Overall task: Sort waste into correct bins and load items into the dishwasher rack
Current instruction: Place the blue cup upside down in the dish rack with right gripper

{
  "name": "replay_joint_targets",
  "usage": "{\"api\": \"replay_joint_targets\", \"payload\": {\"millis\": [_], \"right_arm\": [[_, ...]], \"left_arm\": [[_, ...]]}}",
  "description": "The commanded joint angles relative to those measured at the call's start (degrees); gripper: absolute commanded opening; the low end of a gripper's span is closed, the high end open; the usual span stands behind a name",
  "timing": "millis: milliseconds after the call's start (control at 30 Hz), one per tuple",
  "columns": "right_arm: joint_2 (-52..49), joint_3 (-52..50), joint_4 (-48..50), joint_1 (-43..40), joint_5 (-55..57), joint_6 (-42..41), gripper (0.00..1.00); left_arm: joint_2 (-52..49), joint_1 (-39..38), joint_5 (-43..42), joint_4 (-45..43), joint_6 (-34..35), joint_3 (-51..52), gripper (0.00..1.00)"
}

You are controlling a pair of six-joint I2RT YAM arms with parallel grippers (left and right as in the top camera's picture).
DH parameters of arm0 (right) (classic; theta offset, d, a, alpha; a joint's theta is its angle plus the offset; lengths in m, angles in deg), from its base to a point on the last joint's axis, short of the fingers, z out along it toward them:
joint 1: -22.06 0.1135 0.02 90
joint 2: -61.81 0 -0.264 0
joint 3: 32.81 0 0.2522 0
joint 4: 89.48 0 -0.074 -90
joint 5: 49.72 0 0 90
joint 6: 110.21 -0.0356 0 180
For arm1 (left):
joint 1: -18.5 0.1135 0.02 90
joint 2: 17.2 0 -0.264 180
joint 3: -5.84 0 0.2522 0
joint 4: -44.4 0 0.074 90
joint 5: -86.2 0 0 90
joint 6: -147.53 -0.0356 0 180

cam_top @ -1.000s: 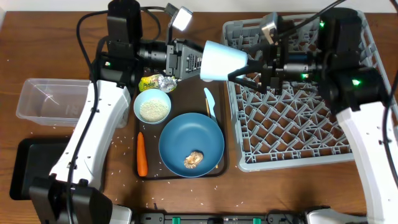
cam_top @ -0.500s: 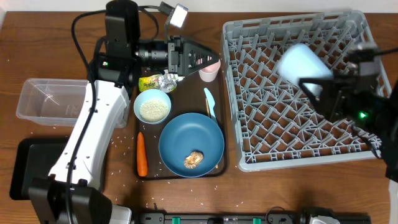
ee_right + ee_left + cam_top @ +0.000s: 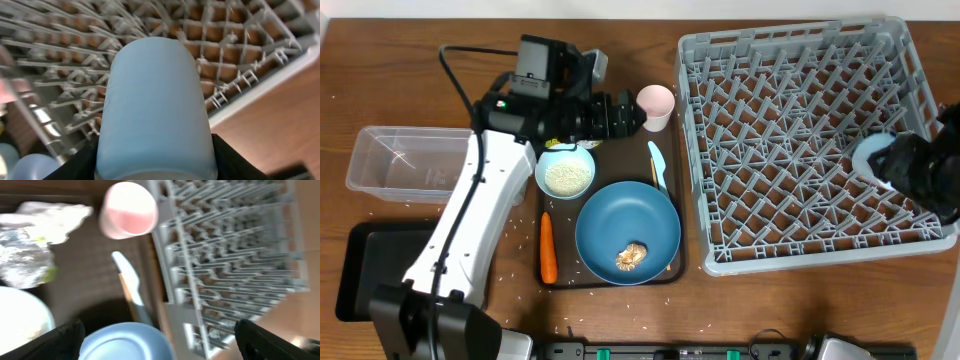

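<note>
My right gripper (image 3: 910, 168) is shut on the blue cup (image 3: 872, 155), held roughly vertical over the right edge of the grey dishwasher rack (image 3: 790, 130). The cup (image 3: 157, 100) fills the right wrist view, above the rack (image 3: 240, 40). My left gripper (image 3: 626, 113) is open and empty, just left of the upright pink cup (image 3: 656, 102). The left wrist view shows the pink cup (image 3: 129, 210), pale blue knife (image 3: 127, 275), wrapper (image 3: 25, 257), napkin (image 3: 57, 215) and blue plate (image 3: 127, 341). The plate (image 3: 620, 215) holds a brown lump (image 3: 633, 256). The bowl (image 3: 565, 172) holds rice. The carrot (image 3: 548, 247) lies left of the plate.
A dark brown serving tray (image 3: 620, 160) holds the dishes. The clear tub (image 3: 405, 163) and the black tray-bin (image 3: 360, 270) stand at the left. Rice grains are scattered on the table round the tub. The rack's right wall (image 3: 945, 240) is next to my right gripper.
The right gripper has carried the blue cup from the tray's back edge across the rack to its right side. The left gripper has let go of it and drawn back beside the pink cup.
</note>
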Motion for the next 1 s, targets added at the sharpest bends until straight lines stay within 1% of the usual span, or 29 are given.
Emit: {"api": "replay_joint_targets", "payload": {"millis": [0, 267, 500, 533, 567, 633, 700, 833, 967], "right_arm": [[-4.8, 0.0, -1.3, -0.7, 1.6, -2.0, 0.44], [-15.3, 0.0, -3.7, -0.7, 0.3, -0.4, 0.47], [-19.9, 0.0, -3.6, -0.7, 0.3, -0.4, 0.48], [-20.1, 0.0, -3.5, -0.7, 0.3, -0.4, 0.50], [-20.4, 0.0, -3.3, -0.7, 0.4, -0.4, 0.56], [-20.6, 0.0, -2.4, -0.7, 0.4, -0.4, 0.71], [-20.5, 0.0, -0.8, -0.7, 0.3, -0.4, 0.78], [-19.5, 0.1, 0.7, -0.7, -0.2, -0.4, 0.80], [-17.0, 0.8, 1.3, -0.7, -3.8, 1.2, 0.80]], "left_arm": [[0.5, -0.5, 7.4, 0.5, -2.2, -0.5, 0.96], [0.5, -0.5, 7.4, 0.5, -2.2, -0.5, 0.97], [0.5, -0.5, 7.4, 0.5, -2.2, -0.5, 0.97], [0.5, -0.5, 7.4, 0.5, -2.2, -0.5, 0.96], [0.5, -0.5, 7.4, 0.4, -2.2, -0.5, 0.96], [0.5, -0.5, 7.4, 0.4, -2.2, -0.5, 0.96], [0.5, -0.5, 7.4, 0.4, -2.4, -0.5, 0.99], [0.5, -0.5, 8.0, 0.4, -4.5, -0.5, 0.99], [0.5, -0.6, 11.1, -1.1, -5.7, -0.5, 0.99]]}}
